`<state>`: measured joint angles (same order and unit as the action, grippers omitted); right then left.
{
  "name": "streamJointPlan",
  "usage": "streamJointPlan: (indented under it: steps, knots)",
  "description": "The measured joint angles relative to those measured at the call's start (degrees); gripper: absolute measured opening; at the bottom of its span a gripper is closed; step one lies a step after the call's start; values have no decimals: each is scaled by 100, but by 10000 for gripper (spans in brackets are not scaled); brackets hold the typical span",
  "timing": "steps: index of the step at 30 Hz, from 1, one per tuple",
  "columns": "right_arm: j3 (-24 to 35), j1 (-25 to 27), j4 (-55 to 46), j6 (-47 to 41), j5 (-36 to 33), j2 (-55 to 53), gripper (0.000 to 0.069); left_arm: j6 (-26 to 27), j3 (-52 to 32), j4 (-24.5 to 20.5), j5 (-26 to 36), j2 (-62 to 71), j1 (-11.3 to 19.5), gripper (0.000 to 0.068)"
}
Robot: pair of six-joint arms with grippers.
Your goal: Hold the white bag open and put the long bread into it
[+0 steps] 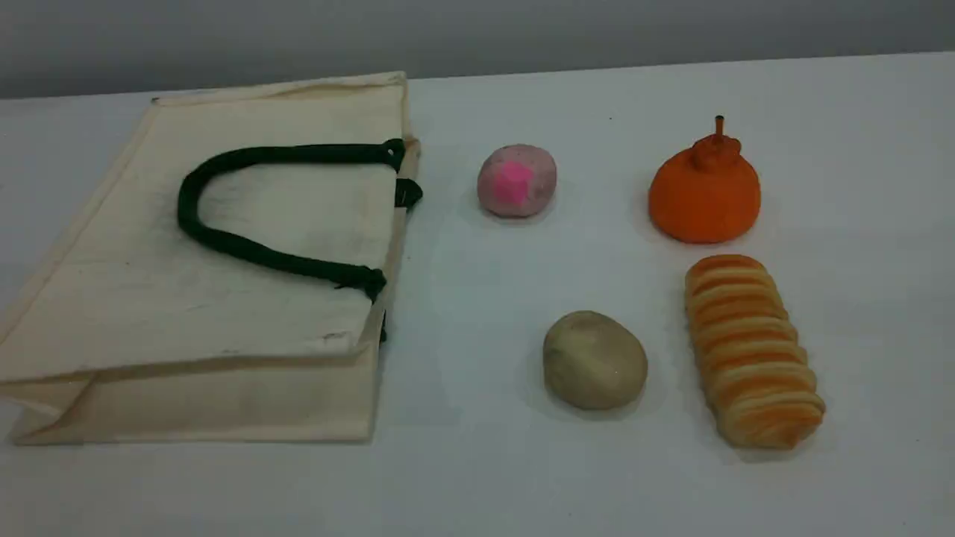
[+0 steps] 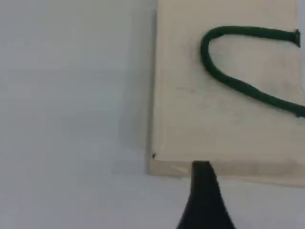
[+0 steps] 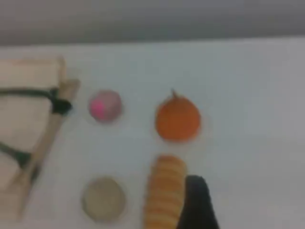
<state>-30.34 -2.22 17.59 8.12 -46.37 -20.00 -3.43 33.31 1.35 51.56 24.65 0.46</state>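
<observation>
The white bag (image 1: 186,298) lies flat on the table's left side, its mouth facing right, and a dark green handle (image 1: 224,242) rests on top. At the right front lies the long bread (image 1: 750,350), golden-orange with pale ridges, its length running away from the camera. Neither arm appears in the scene view. In the left wrist view a dark fingertip (image 2: 204,191) hangs above a corner of the bag (image 2: 200,124), holding nothing. The right wrist view shows a dark fingertip (image 3: 196,205) just right of the bread (image 3: 164,193) and above it, also with nothing in it.
A pinkish ball (image 1: 516,180) sits right of the bag's mouth. An orange pumpkin-shaped thing with a stem (image 1: 704,192) stands behind the bread. A round beige bun (image 1: 595,360) lies left of the bread. The table's far edge (image 1: 671,66) meets a grey wall.
</observation>
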Motion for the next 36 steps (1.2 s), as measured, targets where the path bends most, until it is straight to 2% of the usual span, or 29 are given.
streamJointPlan:
  steps: [5,11,14,22,27,33,36]
  knots:
    - [0,0,960,850,897,-1226,460,-202,0,-14,-698,1214,0,443]
    - [-52,0,2347,2070,1701,-2711,460,-291,0,-12,-1157,2545,0,443]
    - [-52,0,3037,2767,1721,-3326,460,-487,0,-65,-1413,3034,0,443]
    - [-52,0,4795,4378,1868,-4305,460,-1216,84,-748,-2355,4083,0,443]
    - [-305,0,5585,5029,1843,-4659,460,-1139,661,-767,-2429,4878,0,443]
    - [-777,0,5637,5048,1843,-5189,460,-804,1638,-706,-2177,5993,0,443]
    - [-952,0,5670,5048,1843,-5471,460,-547,2092,-488,-2061,6577,0,443]
